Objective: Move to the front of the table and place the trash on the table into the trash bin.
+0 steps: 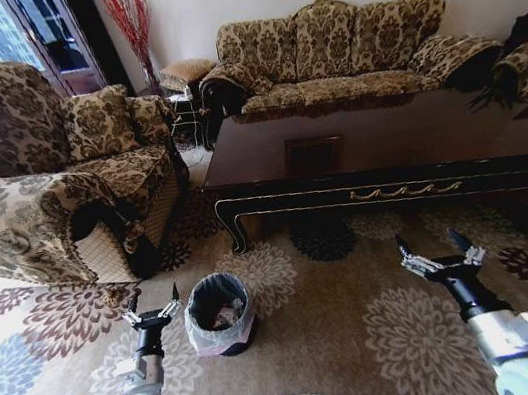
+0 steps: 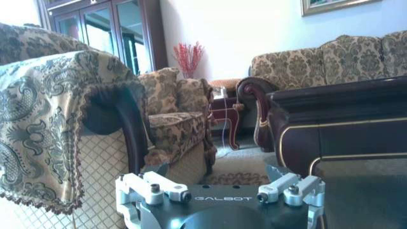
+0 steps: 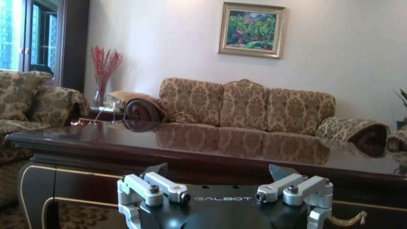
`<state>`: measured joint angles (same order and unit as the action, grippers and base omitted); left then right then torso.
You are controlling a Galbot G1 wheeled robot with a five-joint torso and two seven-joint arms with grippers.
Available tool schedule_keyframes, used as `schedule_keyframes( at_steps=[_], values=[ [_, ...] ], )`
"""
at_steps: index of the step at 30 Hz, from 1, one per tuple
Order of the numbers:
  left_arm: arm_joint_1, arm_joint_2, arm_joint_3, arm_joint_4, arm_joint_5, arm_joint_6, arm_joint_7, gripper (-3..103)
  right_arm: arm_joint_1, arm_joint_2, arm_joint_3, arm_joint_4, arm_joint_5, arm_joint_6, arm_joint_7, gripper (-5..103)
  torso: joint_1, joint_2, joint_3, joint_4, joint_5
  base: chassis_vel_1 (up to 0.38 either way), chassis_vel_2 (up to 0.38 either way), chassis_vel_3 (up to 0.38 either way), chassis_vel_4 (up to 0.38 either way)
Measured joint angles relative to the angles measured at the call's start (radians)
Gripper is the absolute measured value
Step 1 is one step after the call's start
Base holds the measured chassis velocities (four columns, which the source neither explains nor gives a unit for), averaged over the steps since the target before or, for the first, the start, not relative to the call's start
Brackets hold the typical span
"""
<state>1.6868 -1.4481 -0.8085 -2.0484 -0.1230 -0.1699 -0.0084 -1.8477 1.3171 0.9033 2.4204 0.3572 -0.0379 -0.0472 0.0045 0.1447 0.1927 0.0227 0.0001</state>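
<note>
Trash sits inside the trash bin (image 1: 220, 313) on the carpet, near the robot: white and red bits in the soft bag. It looks light and crinkly, so I think a gentle pinch on a fold would lift it. Left gripper (image 1: 152, 316) hangs just beside the bin, fingers spread wide, holding nothing. Right gripper (image 1: 440, 259) hangs over the carpet, wide open and empty too. Farther off stands the shiny brown coffee table (image 1: 388, 151). Behind it is a flowery sofa (image 1: 340, 48).

Glossy dark brown table (image 1: 387, 146) with gold-trimmed apron, top bare. Black bag-lined trash bin (image 1: 220, 313) upright on carpet near its front left corner, scraps (image 1: 228, 314) inside.
</note>
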Motion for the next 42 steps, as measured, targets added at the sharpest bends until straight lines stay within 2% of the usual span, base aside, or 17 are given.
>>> schedule_keyframes(
  at_steps=[6,9,12,29,32,36,39,42],
  values=[
    [0.023,-0.029,0.004,-0.020,-0.002,-0.004,-0.004,100,0.000,0.000,0.000,0.000,0.000,0.000,0.000,100,0.000,0.001,0.000,0.0001,0.0000,-0.120,-0.137,0.135,0.152],
    [0.033,-0.034,0.010,-0.037,-0.040,0.011,-0.004,100,0.000,0.000,0.000,0.000,0.000,0.000,0.000,100,0.000,0.001,0.001,0.0001,0.0000,-0.227,-0.215,0.231,0.224],
    [0.037,-0.040,0.009,-0.044,-0.045,0.016,-0.005,100,0.000,0.000,0.000,0.000,0.000,0.000,0.000,100,0.000,0.001,0.001,0.0000,0.0001,-0.265,-0.258,0.252,0.251],
    [0.063,-0.077,0.012,-0.091,-0.047,0.018,-0.003,100,0.000,0.000,0.000,0.000,0.000,0.000,0.000,100,0.000,0.002,0.001,0.0001,-0.0004,-0.340,-0.331,0.343,0.333],
    [0.065,-0.077,0.015,-0.100,-0.051,0.024,-0.002,100,0.000,0.000,0.000,0.000,0.000,0.000,0.000,100,0.000,0.002,0.001,0.0001,0.0005,-0.350,-0.371,0.345,0.374],
    [0.072,-0.075,0.021,-0.132,-0.067,0.050,-0.002,100,0.000,0.000,0.000,0.000,0.000,0.000,0.000,100,0.000,0.002,0.001,0.0001,-0.0007,-0.357,-0.352,0.348,0.351],
    [0.061,-0.064,0.016,-0.206,-0.080,0.110,-0.002,100,0.000,0.000,0.000,0.000,0.000,0.000,0.000,100,0.000,0.002,0.001,0.0002,0.0005,-0.324,-0.308,0.317,0.316],
    [0.053,-0.052,0.017,-0.244,-0.083,0.143,-0.006,100,0.000,0.000,0.000,0.000,0.000,0.000,0.000,100,0.000,0.002,0.001,-0.0001,0.0003,-0.233,-0.242,0.267,0.262]
  ],
)
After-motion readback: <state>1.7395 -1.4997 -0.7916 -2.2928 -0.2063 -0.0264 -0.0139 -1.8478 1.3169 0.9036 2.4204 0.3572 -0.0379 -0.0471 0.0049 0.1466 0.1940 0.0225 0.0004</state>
